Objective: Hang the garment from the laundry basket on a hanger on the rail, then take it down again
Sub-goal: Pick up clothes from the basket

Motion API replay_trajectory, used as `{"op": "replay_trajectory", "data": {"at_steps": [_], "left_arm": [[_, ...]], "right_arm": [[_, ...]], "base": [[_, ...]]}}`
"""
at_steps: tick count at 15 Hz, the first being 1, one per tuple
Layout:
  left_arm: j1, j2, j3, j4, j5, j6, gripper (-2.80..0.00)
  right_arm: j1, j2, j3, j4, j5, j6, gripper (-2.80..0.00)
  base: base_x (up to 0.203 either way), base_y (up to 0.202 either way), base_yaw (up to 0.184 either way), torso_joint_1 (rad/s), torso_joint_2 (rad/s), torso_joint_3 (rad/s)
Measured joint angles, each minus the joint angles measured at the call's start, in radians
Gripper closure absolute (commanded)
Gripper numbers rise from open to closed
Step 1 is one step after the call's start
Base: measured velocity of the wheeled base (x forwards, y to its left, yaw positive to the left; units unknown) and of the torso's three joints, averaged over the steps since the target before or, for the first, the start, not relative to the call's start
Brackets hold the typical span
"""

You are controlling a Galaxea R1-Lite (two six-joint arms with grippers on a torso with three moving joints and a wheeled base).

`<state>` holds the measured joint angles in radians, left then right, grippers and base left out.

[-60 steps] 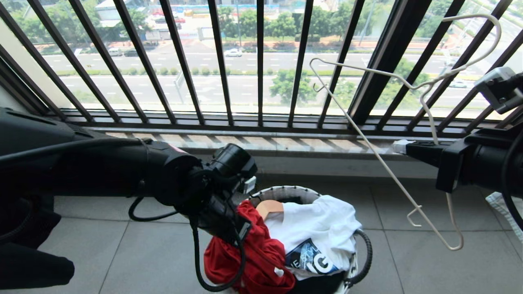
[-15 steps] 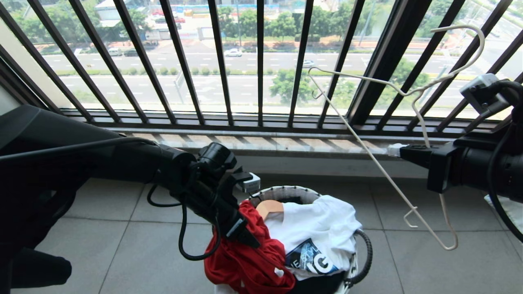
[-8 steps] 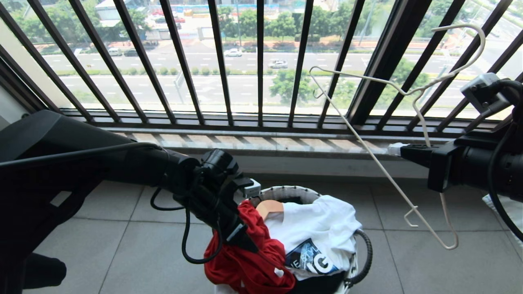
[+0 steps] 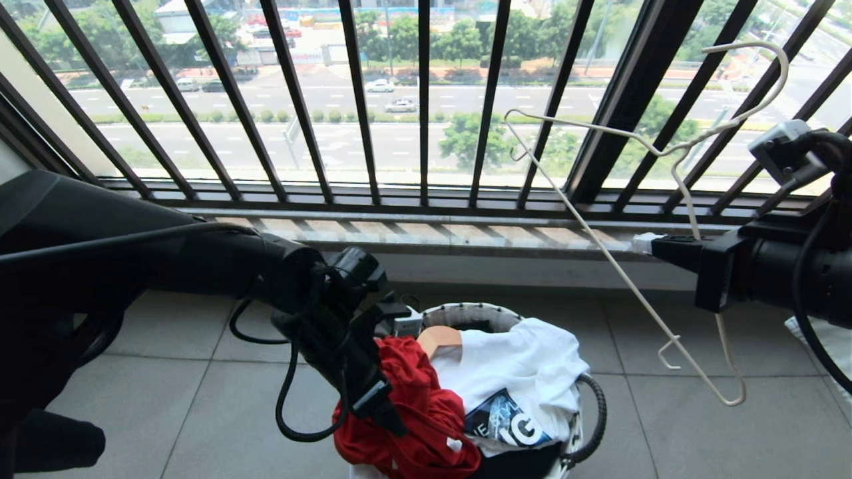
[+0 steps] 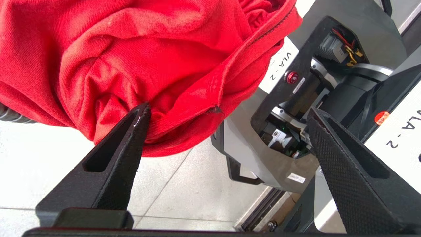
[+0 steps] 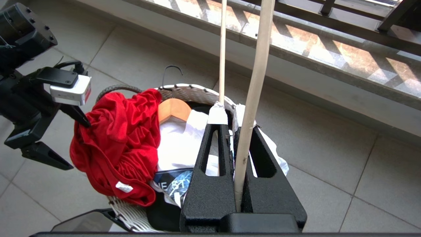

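Basket (image 4: 466,311) on tiled floor (image 4: 200,399), just inside the barred window railing (image 4: 359,100). Red shirt (image 4: 413,406) bunched up and draped over the basket's rim on the robot's left side, part of it hanging outside; white neck label shows low on the heap in the right wrist view. Beside it in the basket: white shirt (image 4: 526,372) with blue graphic, and the shoulder of a wooden hanger (image 4: 438,339) poking out between the two.

Left gripper (image 4: 383,399) down at the red shirt, jaws wide open. Left wrist view: one finger (image 5: 131,131) tip touches a fold of the red cloth, the other finger stands well apart from it, over the robot's base; nothing clamped.

Right gripper (image 4: 642,243) held out level, well above and to the right of the basket, jaws closed on the wire hanger (image 4: 599,246). Hanger tilted, hook (image 4: 765,73) up against the railing bars, lower corner hanging over the floor. Right wrist view shows the pale wire pinched between the two black fingers.

Clothes rail not seen in any view.
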<state>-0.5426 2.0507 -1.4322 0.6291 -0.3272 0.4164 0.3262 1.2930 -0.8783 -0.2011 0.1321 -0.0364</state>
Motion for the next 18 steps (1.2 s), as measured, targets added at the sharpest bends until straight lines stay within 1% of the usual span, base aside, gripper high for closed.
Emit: {"op": "replay_trajectory", "data": {"at_steps": [3,8,11,13,18], "left_arm": [[-0.013,0.011,-0.014,0.021,0.041,0.008,-2.8],[-0.022,0.05,-0.019,0.001,0.046,0.008,-2.8],[-0.006,0.052,-0.02,-0.007,0.071,0.008,-2.8],[-0.001,0.047,-0.018,-0.028,0.071,0.005,-2.8],[-0.001,0.059,-0.013,-0.042,0.071,0.006,-2.8]], "right_arm": [[0.0,0.003,-0.001,0.0,-0.001,0.0,0.0],[-0.001,0.004,-0.001,0.0,0.0,0.0,0.0],[-0.002,0.004,-0.001,-0.001,0.0,0.0,0.0],[-0.002,0.004,-0.001,-0.001,0.0,0.0,0.0],[-0.002,0.004,-0.001,0.0,0.0,0.0,0.0]], "base": [[0.0,0.0,0.0,0.0,0.0,0.0],[0.0,0.0,0.0,0.0,0.0,0.0],[0.0,0.0,0.0,0.0,0.0,0.0],[0.0,0.0,0.0,0.0,0.0,0.0],[0.0,0.0,0.0,0.0,0.0,0.0]]}}
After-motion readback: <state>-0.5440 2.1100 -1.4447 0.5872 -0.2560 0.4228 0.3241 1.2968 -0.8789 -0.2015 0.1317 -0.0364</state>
